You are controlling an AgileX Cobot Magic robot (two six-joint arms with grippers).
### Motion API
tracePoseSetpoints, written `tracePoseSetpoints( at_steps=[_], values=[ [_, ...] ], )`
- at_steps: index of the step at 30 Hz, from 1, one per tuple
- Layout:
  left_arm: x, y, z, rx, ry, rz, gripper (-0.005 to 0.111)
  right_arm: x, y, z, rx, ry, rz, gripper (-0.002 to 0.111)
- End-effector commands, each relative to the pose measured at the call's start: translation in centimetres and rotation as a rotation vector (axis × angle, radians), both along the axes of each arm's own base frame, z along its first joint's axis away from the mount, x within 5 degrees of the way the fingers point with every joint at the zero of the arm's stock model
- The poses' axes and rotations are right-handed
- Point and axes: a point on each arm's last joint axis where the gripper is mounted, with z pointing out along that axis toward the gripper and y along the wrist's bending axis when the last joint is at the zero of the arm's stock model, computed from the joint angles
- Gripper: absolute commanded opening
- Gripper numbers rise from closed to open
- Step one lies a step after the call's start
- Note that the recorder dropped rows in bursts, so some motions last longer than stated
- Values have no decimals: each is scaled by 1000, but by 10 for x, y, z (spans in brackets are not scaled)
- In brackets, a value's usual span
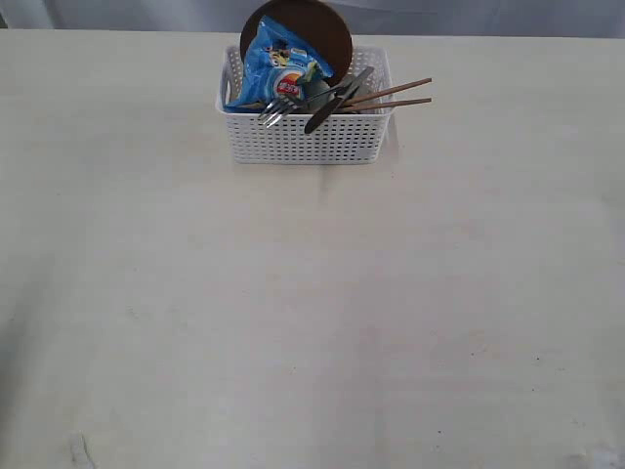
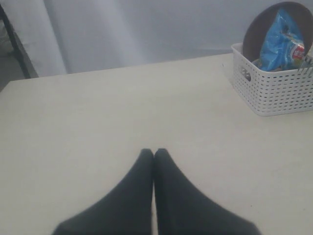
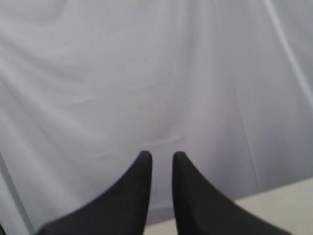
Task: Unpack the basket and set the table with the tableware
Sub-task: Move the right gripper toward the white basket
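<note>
The white lattice basket (image 1: 303, 137) stands at the far middle of the cream table (image 1: 312, 322). A brown round plate (image 1: 317, 24) stands on edge in it behind a blue snack bag (image 1: 278, 63). A steel knife (image 1: 337, 100), a fork (image 1: 278, 112) and wooden chopsticks (image 1: 395, 95) stick out over its rim. In the left wrist view the basket (image 2: 276, 93) lies well off from my left gripper (image 2: 154, 152), which is shut and holds nothing. My right gripper (image 3: 161, 155) shows a small gap between its black fingers, nothing in it, facing a grey curtain. Neither arm shows in the exterior view.
A grey curtain (image 2: 146, 29) hangs behind the table's far edge. A dark frame leg (image 2: 17, 44) stands at the table's far corner in the left wrist view. A strip of table (image 3: 283, 200) shows low in the right wrist view.
</note>
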Motion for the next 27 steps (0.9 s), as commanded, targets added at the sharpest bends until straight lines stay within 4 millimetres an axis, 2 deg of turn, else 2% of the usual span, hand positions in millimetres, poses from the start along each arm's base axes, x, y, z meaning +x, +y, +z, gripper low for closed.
tracePoseSetpoints(
  at_steps=[1, 2, 4, 10, 14, 20, 24, 27],
  values=[
    [0, -1, -1, -9, -1, -7, 0, 30, 5, 9, -63, 232, 34, 49],
    [0, -1, -1, -9, -1, -7, 0, 38, 6, 12, -87, 289, 43, 55],
    [0, -1, -1, -9, -1, -7, 0, 57, 9, 20, -145, 408, 69, 59],
    [0, -1, -1, -9, -1, -7, 0, 107, 19, 45, -274, 701, 187, 55],
    [0, -1, -1, -9, -1, -7, 0, 142, 33, 62, -364, 801, 326, 53],
    [0, -1, -1, -9, -1, -7, 0, 177, 74, 72, -442, 788, 538, 53],
    [0, -1, -1, -9, -1, -7, 0, 194, 119, 69, -548, 753, 674, 53],
    [0, -1, -1, -9, -1, -7, 0, 210, 151, 66, -624, 698, 704, 55]
  ],
)
